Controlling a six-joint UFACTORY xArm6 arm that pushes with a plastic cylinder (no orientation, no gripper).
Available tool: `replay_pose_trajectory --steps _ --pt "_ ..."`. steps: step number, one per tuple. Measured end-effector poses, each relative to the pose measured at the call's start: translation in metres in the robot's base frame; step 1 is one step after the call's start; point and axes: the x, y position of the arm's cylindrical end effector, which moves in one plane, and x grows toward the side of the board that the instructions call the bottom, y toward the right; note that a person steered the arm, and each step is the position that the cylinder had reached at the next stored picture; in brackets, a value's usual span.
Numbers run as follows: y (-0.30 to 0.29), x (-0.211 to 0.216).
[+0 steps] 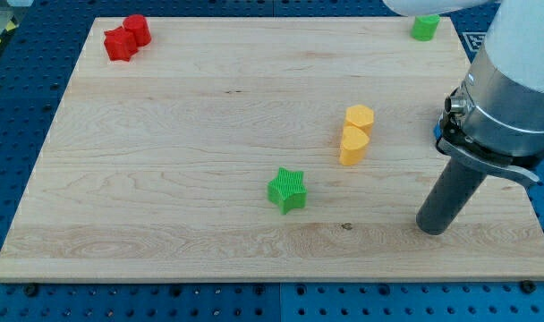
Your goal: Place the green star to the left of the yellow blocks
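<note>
Green star sits left of and nearer than the yellow pair; my tip stands well off to the right.

The green star [287, 190] lies on the wooden surface [165, 161], apart from the two touching yellow blocks [356, 134]. My tip [432, 230], the end effector, is a plain rod with no jaws to part or close, touching no block. Far left, a red star [119, 45] touches a red cylinder [136, 29]; a green block [424, 27] sits far right.
</note>
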Motion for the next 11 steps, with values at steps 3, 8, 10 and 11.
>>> replay_pose_trajectory --steps 3,8,10,11 --pt "-0.051 0.029" --pt "-0.168 -0.046" --pt "-0.142 -0.032" --pt "-0.143 -0.061"
